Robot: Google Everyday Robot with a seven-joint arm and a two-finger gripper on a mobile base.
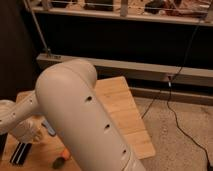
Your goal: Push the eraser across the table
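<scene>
The eraser (20,152), a long black block with a white stripe, lies at the lower left of the wooden table (120,102), near its left edge. My big white arm covers the middle of the view. My gripper (30,133) is at the arm's far left end, low over the table, just above and right of the eraser. I cannot see it touching the eraser.
An orange carrot (61,159) lies right of the eraser at the bottom edge. A strip of the blue pad (49,127) shows beside the gripper. A black cable (172,107) runs over the floor on the right. A dark wall with a rail stands behind the table.
</scene>
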